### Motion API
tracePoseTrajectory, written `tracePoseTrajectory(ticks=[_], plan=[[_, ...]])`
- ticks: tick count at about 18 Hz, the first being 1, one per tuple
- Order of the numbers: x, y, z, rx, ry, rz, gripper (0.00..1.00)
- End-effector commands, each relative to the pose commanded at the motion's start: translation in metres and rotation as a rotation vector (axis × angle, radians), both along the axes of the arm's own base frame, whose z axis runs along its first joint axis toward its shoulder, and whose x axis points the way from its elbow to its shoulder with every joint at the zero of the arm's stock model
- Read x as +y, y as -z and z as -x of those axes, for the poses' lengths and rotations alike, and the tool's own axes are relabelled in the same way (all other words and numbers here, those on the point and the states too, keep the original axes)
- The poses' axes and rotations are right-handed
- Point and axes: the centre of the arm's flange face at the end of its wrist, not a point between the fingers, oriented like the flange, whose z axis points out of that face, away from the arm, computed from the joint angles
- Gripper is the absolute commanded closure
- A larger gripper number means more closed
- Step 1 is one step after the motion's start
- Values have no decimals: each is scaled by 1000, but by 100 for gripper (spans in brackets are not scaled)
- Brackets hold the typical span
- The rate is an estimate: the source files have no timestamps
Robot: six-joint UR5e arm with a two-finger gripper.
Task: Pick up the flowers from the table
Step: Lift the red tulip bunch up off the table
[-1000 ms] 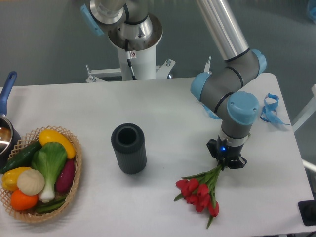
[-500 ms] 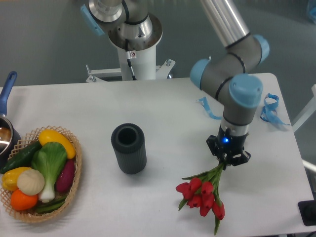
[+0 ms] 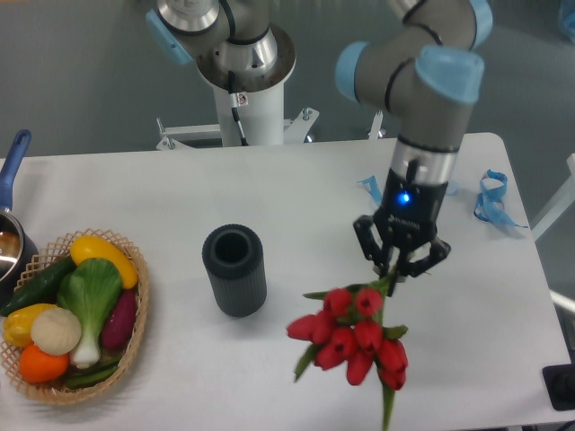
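Only one view here, the fixed camera looking down on the table (image 3: 180, 193).

Gripper (image 3: 395, 268) right of centre, fingers pinched together on the stems of the flowers (image 3: 352, 339), gripping them near the tied end. Red heads and green leaves hanging below and toward the camera, drawn large, which suggests height above the tabletop. No stem or bloom seen resting on the white surface, though contact under the bunch hard to rule out from this angle, with no clear shadow to judge by. Blue light showing on the wrist just above the fingers.

Elsewhere on the table: a dark ribbed vase (image 3: 234, 269) standing upright and well apart to the left of the bunch; a wicker basket (image 3: 137, 328) of vegetables at the far left edge; part of a pot with a blue handle (image 3: 13, 162) beyond it; blue ribbon scraps (image 3: 490, 199) near the right edge, behind the arm.

As to progress: grasp made, and the bunch judged to be off the table, so the pick itself looks essentially done. Left, at most, a little more clearance and a steady hold, since the heavy heads droop away from thin stems and could swing or slip through a narrow pinch.
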Motion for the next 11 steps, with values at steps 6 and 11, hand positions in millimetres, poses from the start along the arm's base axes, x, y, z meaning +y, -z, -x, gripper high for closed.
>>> tracePoseTrajectory(ticks=[6, 11], plan=[[-20, -26, -10, -11, 13, -92, 92], [-28, -24, -8, -11, 0, -90, 92]])
